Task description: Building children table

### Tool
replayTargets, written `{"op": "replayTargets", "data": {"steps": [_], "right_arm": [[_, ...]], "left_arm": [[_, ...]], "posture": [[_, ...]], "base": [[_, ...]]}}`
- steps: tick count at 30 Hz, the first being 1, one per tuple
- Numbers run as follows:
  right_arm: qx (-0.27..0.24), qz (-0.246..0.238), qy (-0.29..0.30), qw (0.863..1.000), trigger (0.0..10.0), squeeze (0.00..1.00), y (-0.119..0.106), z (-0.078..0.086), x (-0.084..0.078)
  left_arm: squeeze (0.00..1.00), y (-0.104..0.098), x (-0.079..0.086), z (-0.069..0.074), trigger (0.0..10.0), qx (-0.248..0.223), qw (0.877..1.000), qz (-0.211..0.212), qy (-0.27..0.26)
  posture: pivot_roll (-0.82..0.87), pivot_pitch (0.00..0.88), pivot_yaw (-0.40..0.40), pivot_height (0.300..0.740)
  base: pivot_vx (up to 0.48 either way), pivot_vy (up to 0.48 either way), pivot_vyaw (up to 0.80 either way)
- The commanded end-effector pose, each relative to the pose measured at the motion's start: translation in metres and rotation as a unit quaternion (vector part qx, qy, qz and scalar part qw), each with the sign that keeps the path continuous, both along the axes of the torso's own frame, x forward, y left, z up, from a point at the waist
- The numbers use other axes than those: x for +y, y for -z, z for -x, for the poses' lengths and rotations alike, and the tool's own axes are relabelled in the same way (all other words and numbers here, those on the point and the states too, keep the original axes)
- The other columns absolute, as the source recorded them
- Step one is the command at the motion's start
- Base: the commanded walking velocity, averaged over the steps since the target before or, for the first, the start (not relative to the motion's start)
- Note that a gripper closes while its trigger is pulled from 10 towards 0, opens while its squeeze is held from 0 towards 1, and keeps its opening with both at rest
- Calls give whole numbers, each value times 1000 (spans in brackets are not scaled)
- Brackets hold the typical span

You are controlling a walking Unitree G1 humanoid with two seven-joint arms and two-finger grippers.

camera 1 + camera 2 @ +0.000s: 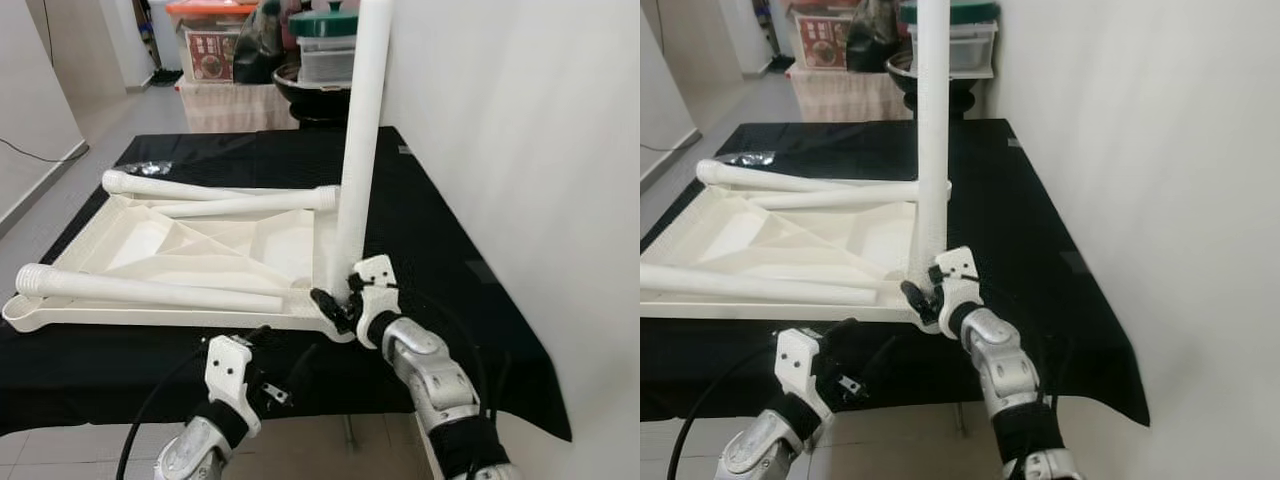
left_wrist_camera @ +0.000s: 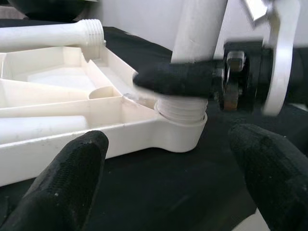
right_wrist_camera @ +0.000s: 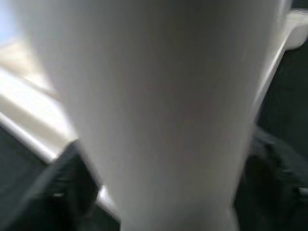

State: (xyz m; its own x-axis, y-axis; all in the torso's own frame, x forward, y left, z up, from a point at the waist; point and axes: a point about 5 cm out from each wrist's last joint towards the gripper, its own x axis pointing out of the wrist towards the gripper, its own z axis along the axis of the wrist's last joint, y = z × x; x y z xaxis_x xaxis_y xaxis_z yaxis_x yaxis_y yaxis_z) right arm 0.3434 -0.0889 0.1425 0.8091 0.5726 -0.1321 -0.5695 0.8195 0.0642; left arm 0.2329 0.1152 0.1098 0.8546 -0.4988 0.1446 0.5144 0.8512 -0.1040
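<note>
At six o'clock in the head views, nearest the robot, the left gripper [image 1: 285, 375] hung just off the front edge of the tabletop, its jaws spread wide and empty; the left wrist view looked between its black fingers [image 2: 62, 183] straight at the corner socket, as if waiting to steady the work. Just beyond, at about five o'clock, the right gripper [image 1: 338, 300] had its jaws clamped round the base of the upright white plastic table leg [image 1: 360, 140], close above the threads, probably to turn it home where the grip gives most control. That leg stood vertical in the round corner socket [image 2: 180, 132] of the upturned white plastic children's table top [image 1: 200, 255], with a band of thread visible above the socket, so I judged it not fully screwed down. Three more white threaded legs [image 1: 150, 290] lay loose across the ribbed underside, toward nine and eleven o'clock. A black cloth [image 1: 440, 240] covered the tabletop. A white wall [image 1: 520, 150] ran along three o'clock, and at twelve o'clock stood stacked storage boxes [image 1: 215, 40] and a dark pot.
</note>
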Motion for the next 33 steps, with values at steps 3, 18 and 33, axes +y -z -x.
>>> {"op": "replayTargets", "data": {"steps": [3, 18, 33], "right_arm": [[-9, -9, -59, 998, 10000, 0, -10, -1, 1], [-16, 26, -244, 969, 9843, 0, -31, -18, -26], [-3, 8, -245, 969, 0, 0, -25, -21, -43]], "left_arm": [[0, 4, 0, 0, 10000, 11, 1000, 2, -2], [0, 4, -1, -1, 10000, 10, 1000, 1, -3], [0, 3, -2, -1, 10000, 10, 1000, 4, -2]], "posture": [[35, 63, -27, 740], [53, 60, -36, 740], [35, 71, -35, 740]], "base": [[0, 0, 0], [0, 0, 0], [0, 0, 0]]}}
